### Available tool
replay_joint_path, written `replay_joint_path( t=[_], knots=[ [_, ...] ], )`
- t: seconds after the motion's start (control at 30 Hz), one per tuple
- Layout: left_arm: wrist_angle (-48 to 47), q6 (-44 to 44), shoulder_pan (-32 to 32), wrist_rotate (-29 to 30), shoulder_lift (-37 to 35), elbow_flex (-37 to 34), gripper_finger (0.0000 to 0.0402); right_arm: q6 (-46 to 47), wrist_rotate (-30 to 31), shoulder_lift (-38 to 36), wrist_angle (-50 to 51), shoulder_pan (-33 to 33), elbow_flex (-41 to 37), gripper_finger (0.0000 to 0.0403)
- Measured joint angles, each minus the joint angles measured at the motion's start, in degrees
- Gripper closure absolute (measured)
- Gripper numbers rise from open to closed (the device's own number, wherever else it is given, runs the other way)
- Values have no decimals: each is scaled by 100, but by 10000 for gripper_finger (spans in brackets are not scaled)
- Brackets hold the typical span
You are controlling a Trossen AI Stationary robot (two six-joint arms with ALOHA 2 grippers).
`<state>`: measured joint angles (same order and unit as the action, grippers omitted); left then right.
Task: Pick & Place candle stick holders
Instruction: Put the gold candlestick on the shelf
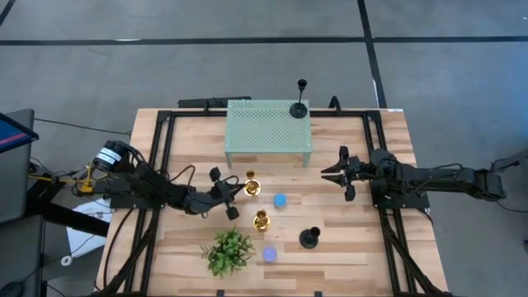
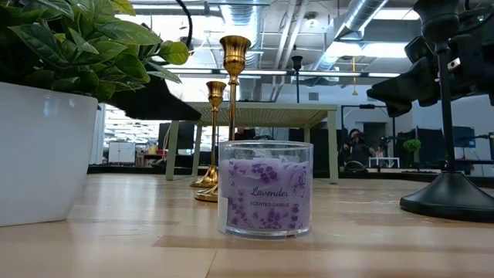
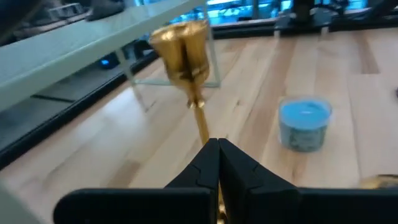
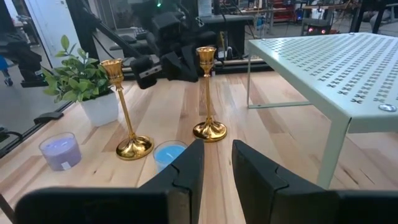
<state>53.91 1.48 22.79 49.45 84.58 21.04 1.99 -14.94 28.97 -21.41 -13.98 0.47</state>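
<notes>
Wooden counter (image 1: 346, 223) with black frame rails, grey floor around it. Pale green perforated shelf (image 1: 269, 132) sits at the far middle of the counter, ahead of both sets of jaws. Left arm reaches in from the left side; left gripper (image 1: 231, 196) has its jaws closed on the thin stem of the nearer-to-shelf gold candle stick holder (image 1: 252, 185), cup visible just past the jaw tips in the left wrist view. That holder stands upright, base on the counter. Right arm comes in from the right; right gripper (image 1: 332, 173) hovers beside the shelf's right end, jaws partly open, nothing between them, well apart from both gold holders. Potted green plant (image 1: 228, 251) in white pot at the near edge, below the left jaws. Second gold candle stick holder (image 1: 261, 220) upright, just beyond the left jaws toward the near side, free-standing. One black candle stick holder (image 1: 299, 106) stands on the shelf's far right corner; another black candle stick holder (image 1: 309, 238) stands on the counter, near side of the right jaws. Blue candle (image 1: 280, 200) sits between the two gold holders, near the left jaws. Purple lavender candle (image 1: 269, 254) just beside the plant.
</notes>
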Motion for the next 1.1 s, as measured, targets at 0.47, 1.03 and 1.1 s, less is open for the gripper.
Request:
replay_joint_path(
  t=[0.47,1.03,1.1],
  knots=[
    [8,35,159,588,393,374,388,-50,0,0,0,1,0,327],
    [13,60,-231,-142,443,371,315,154,0,-2,0,2,0,327],
    [13,94,-265,-142,443,371,303,154,0,0,0,2,0,327]
  ],
)
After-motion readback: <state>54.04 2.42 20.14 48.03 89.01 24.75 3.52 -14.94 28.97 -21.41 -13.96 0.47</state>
